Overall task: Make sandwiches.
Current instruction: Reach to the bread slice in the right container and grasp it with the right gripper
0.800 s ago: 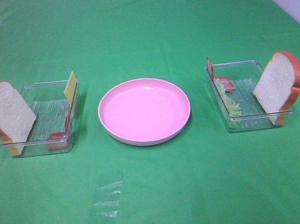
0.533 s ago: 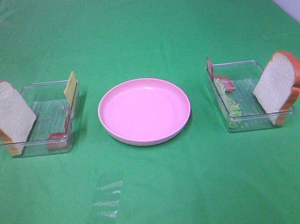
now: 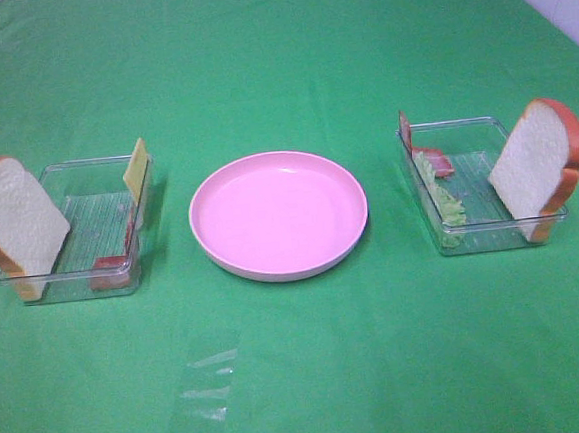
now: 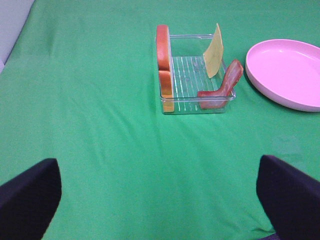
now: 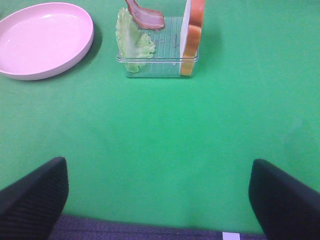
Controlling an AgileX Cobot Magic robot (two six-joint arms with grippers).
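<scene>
The left hand [image 4: 160, 197] and right hand [image 5: 160, 197] are spread, empty. Best pinch the bread slice [image 3: 14, 226], upright in the tray [image 3: 69, 284] near the left edge of the worktop [image 3: 277, 57], across its flat faces

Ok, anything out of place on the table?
A scrap of clear film lies loose on the green cloth, in front of the round pink plate and slightly left of it. Nothing else stands out.
</scene>
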